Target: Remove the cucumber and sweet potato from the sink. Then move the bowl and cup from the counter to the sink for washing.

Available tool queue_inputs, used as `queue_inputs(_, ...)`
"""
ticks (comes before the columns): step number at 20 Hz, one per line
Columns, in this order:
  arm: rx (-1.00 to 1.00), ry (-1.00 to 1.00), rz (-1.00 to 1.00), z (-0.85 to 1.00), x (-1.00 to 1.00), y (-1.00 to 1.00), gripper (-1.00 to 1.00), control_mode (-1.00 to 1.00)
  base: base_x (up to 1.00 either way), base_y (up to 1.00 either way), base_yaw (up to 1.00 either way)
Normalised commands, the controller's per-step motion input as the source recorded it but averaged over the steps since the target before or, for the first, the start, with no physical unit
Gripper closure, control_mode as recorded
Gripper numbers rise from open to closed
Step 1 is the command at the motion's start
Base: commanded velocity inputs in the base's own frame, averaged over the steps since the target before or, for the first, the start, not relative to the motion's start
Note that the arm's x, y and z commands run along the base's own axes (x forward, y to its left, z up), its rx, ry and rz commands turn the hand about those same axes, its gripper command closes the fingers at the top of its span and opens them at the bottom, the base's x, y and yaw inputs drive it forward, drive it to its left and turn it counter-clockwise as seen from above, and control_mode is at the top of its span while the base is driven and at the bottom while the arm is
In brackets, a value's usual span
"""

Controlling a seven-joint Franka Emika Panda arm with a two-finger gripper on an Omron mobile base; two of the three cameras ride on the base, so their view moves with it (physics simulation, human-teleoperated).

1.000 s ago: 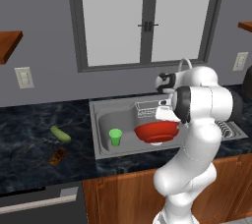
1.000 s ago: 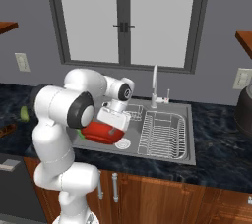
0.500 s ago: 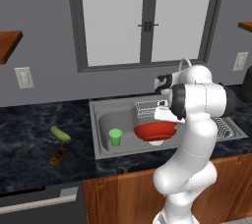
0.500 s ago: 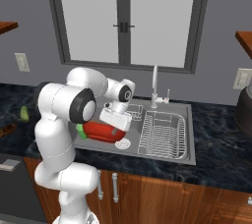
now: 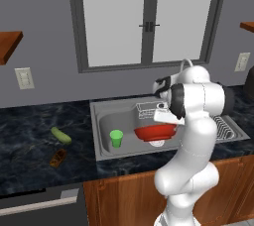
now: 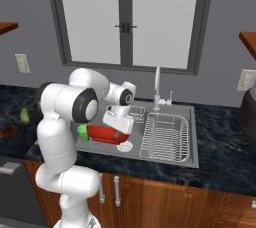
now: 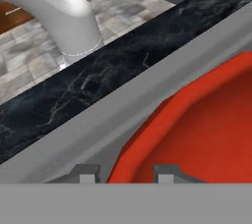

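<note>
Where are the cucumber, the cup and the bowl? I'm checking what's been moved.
cucumber [image 5: 60, 135]: left base view, middle of its body, lying on the counter.
cup [image 5: 116, 138]: left base view, its side wall, standing in the sink.
bowl [image 5: 153, 133]: left base view, outer wall.

A home kitchen: a steel sink [image 5: 106, 121] with faucet [image 6: 157, 86] set in a dark marble counter [image 5: 30, 145] over wooden cabinets [image 6: 150, 199], below a window [image 5: 144, 17].
</note>
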Motion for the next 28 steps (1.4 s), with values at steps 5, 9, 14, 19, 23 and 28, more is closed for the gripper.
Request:
queue_inputs(5, 0.0, -0.07, -0.01, -0.19, 0.11, 0.0, 1.0, -1.0, 0.0, 0.0, 0.0)
queue_inputs(9, 0.0, -0.07, -0.02, -0.2, 0.12, 0.0, 1.0, -1.0, 0.0, 0.0, 0.0)
queue_inputs(14, 0.0, -0.05, -0.02, -0.22, 0.15, 0.0, 1.0, -1.0, 0.0, 0.0, 0.0)
queue_inputs(19, -0.02, -0.04, -0.01, -0.21, 0.15, 0.0, 1.0, -1.0, 0.0, 0.0, 0.0)
queue_inputs(23, -0.06, -0.05, 0.0, -0.17, 0.17, 0.0, 1.0, -1.0, 0.0, 0.0, 0.0)
queue_inputs(28, -0.05, -0.1, 0.0, -0.15, 0.1, 0.0, 1.0, -1.0, 0.0, 0.0, 0.0)
